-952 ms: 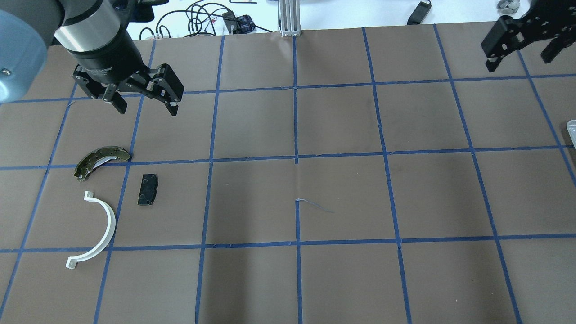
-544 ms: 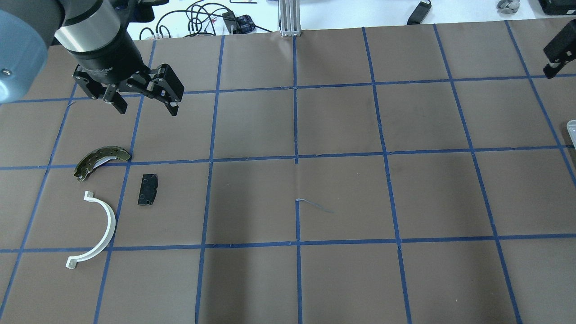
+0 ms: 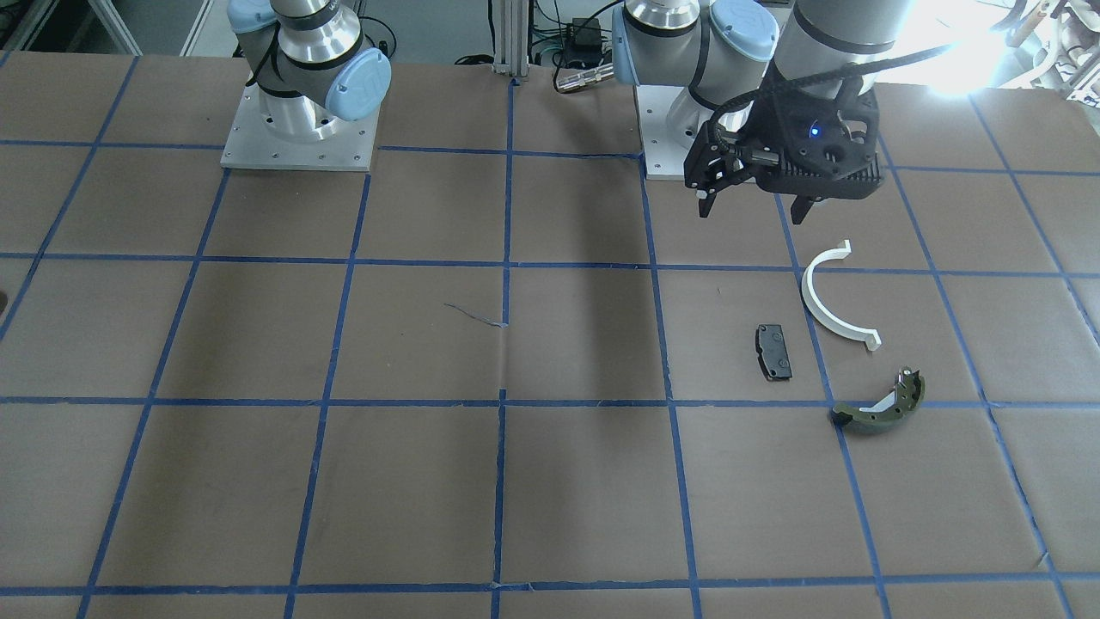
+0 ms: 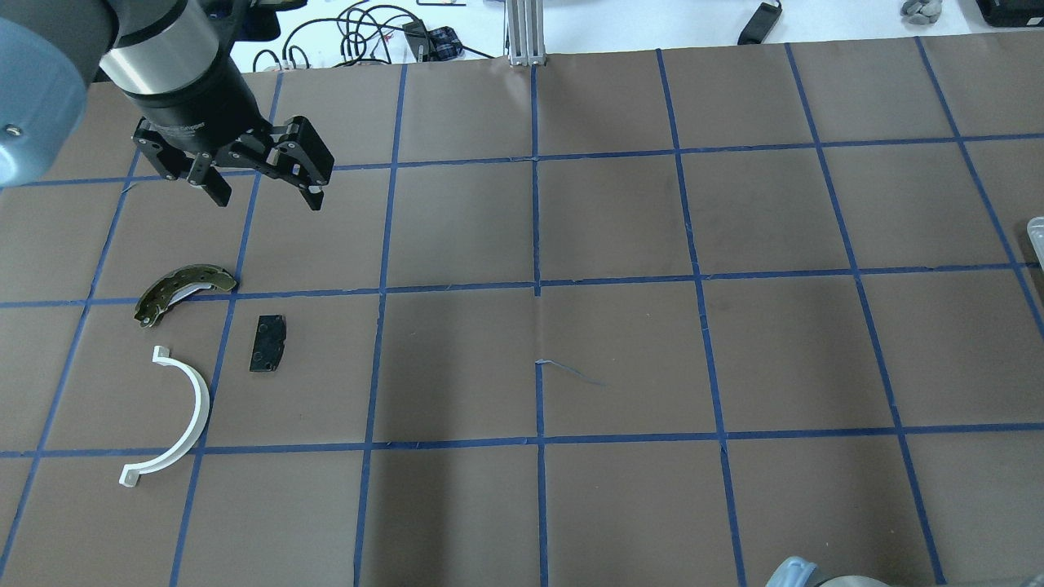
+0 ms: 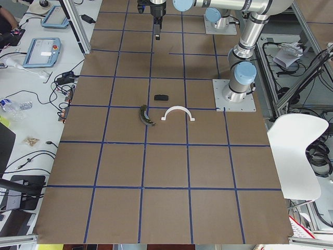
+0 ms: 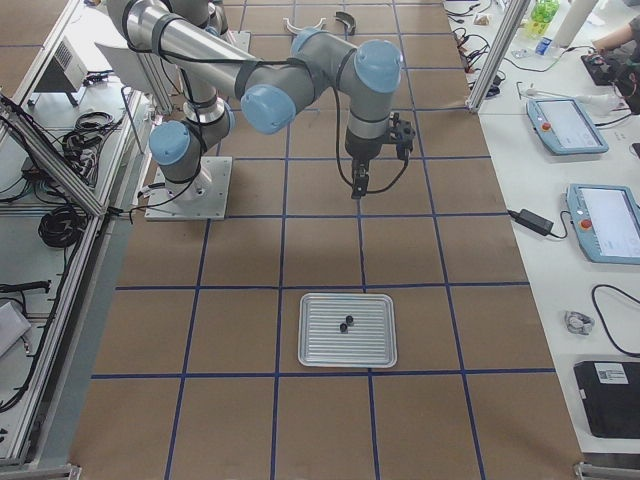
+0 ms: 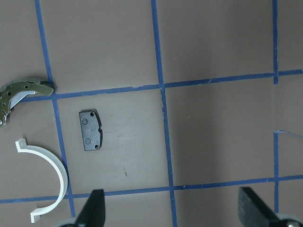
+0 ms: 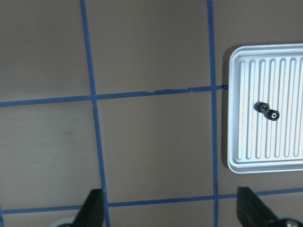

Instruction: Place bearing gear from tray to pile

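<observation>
two bearing gears (image 8: 272,114) in tray (image 8: 245,142)

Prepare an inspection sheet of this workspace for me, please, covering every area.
Surface: brown paper, blue tape grid; loose tape strand near the middle.
Job's things: two black gears side by side in the metal tray; white half-ring, black pad, olive shoe grouped, none touching.
Clutter: nothing seen.
Grippers: left gripper open, empty, hovering beyond the olive shoe; right gripper open, empty, over bare paper.
Cables: black cables coiled past the paper's far edge.
Surroundings: teach pendants and a white chair off to the sides.
</observation>
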`<state>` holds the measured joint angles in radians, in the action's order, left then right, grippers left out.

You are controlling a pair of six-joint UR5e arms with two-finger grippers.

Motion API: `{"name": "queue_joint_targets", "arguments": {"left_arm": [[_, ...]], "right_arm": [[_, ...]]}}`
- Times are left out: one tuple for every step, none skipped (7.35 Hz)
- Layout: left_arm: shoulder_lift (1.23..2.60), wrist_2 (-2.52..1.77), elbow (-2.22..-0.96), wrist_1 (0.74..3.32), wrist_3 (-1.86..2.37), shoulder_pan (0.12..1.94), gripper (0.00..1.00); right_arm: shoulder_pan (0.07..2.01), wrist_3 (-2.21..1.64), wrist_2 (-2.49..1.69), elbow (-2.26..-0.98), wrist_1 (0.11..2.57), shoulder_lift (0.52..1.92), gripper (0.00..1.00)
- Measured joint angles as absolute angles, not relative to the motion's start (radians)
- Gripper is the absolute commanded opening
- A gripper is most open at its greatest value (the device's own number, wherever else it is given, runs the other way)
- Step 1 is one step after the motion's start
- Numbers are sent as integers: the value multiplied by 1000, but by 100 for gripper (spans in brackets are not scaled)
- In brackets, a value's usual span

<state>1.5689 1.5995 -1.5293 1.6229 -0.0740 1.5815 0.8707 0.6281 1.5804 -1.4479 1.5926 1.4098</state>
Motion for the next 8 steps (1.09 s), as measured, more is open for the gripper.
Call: {"name": "queue_joint_targets", "arguments": {"left_arm": [[1569,1599,-1529,1623,-74,1581,100],[1569,1600,-1528,1623,-74,1581,100],[1568,1601,-1529,1623,-75,1581,100],[1567,1603,-1530,1623,-75,1581,100],[1567,1604,-1532,1623,-75,1581,100],[1566,1604,-1533,1623,-75,1581,100],[1565,1605,-1534,1623,-75,1581,100],[1565,1605,-1535,1623,-75,1581,100]], "right_arm": [[811,696,1579,-1448,1643,1357,100],[760,776,1578,-1448,1706,1296,100],[723,846,1578,-1448,1766,1240,100],[694,925,1578,-1449,1833,1180,100],[673,1003,1577,-1449,1902,1123,100],[660,1060,1577,-1450,1965,1071,100],[655,1103,1577,-1450,2015,1027,100],[653,1146,1571,-1452,2047,994,100]]}}
